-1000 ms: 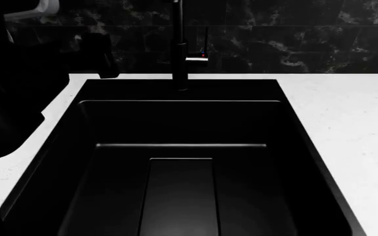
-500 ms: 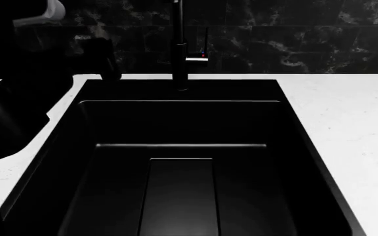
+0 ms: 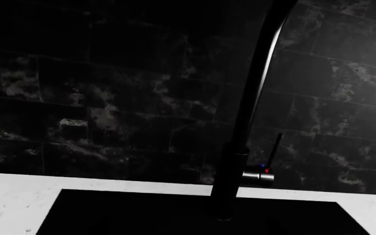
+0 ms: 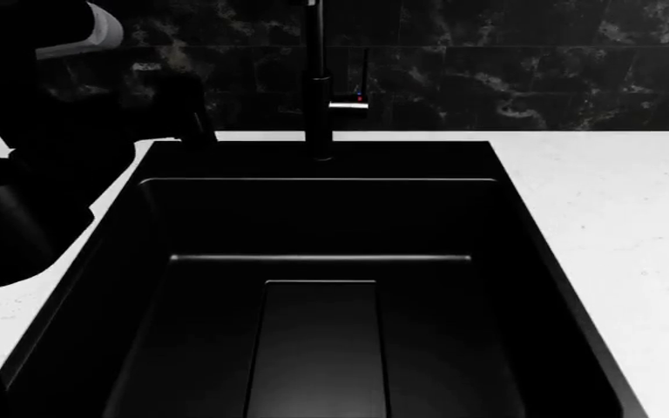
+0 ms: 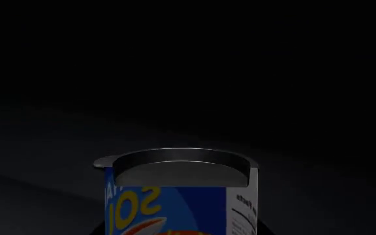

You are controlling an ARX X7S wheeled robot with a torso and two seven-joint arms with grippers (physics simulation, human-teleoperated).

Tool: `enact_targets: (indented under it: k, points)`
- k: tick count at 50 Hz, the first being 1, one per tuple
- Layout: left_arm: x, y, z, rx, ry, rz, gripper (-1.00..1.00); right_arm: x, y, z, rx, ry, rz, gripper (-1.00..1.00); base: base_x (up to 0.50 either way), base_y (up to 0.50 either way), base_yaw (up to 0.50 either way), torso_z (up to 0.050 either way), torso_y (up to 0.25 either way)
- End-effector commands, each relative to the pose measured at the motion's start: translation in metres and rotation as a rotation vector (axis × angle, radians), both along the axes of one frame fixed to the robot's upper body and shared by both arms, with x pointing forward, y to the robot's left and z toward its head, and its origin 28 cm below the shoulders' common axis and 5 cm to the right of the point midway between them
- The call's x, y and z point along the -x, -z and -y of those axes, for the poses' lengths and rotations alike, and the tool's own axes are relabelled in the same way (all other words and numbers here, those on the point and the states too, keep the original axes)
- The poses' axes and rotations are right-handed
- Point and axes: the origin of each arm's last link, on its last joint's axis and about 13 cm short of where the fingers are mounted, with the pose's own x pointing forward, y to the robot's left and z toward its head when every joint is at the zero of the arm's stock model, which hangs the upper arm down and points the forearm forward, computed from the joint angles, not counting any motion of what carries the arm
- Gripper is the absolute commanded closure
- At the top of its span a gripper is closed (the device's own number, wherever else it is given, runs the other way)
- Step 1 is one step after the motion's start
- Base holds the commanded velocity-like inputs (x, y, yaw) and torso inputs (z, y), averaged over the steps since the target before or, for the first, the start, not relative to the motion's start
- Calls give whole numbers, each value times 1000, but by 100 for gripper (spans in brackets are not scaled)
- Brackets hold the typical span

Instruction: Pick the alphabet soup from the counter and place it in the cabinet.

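The alphabet soup (image 5: 175, 205) fills the lower middle of the right wrist view: blue label, yellow letters, pale lid on top. My right gripper (image 5: 178, 231) is shut on it, with dark fingers just showing at both sides of the can. Everything around the can is dark. Neither the can nor the right arm shows in the head view. My left gripper (image 4: 189, 109) is a dark shape above the white counter (image 4: 613, 218) at the sink's far left corner. Its jaws cannot be made out. No cabinet is recognisable.
A black sink basin (image 4: 311, 178) is set into the counter, straight ahead. A tall black faucet (image 4: 317, 104) stands at its back edge, also in the left wrist view (image 3: 240, 161). A dark marbled tile wall (image 4: 521, 70) runs behind.
My left arm has shifted a little to the right towards the sink in the head view. The sink and the faucet have not moved.
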Motion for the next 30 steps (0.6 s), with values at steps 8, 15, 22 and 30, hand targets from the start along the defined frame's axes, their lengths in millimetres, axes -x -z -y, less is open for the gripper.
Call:
enact_targets:
  k: [8, 15, 22, 30]
  points:
    - [0, 2, 0, 1, -1, -7, -100, -61, 102, 7, 5, -12, -475, 100, 1, 0, 2, 0, 0]
    - [1, 2, 0, 1, -2, -5, -100, -60, 103, 8, 15, -6, -468, -100, 0, 0, 1, 0, 0]
    - [1, 1, 0, 0, 0, -2, -100, -58, 104, 9, 20, -1, -461, -100, 0, 0, 0, 0, 0]
    - [2, 1, 1, -1, 0, 0, -100, -57, 104, 10, 35, 2, -446, -100, 0, 0, 0, 0, 0]
